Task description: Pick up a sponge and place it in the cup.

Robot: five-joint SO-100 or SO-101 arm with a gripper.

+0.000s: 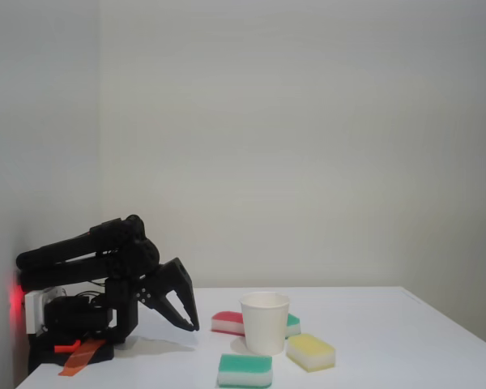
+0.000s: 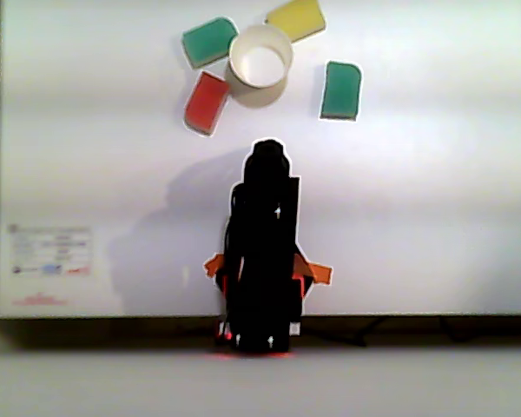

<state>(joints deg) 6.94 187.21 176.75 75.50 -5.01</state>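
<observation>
Four sponges ring the cup [image 2: 260, 61], and two of them are green, so we must first choose our target. We take the sponge [image 2: 340, 90] that lies alone, on the right of the cup in the other view, apart from the cup and with bare desk [image 2: 434, 191] all around it; in the fixed view it is the green-over-white block [image 1: 245, 369] nearest the front edge. The second green sponge [image 2: 208, 42] sits close against the cup toward the far edge, with the yellow sponge [image 2: 296, 18] beside it on the other side of the cup, and the red sponge [image 2: 207, 102] lies just by the cup on the arm's side.

Our tool [image 1: 184, 311] hangs out in front of the arm's base, over the desk, nose down, a short way apart from every sponge. Its jaws look slightly parted in the fixed view and hold nothing.

To do this step well, we judge we should swing toward the lone sponge, spread the jaws wider than its short side, line them across that side, and come straight down so we do not nudge the cup. Foam will compress, so a moderate squeeze should serve.
</observation>
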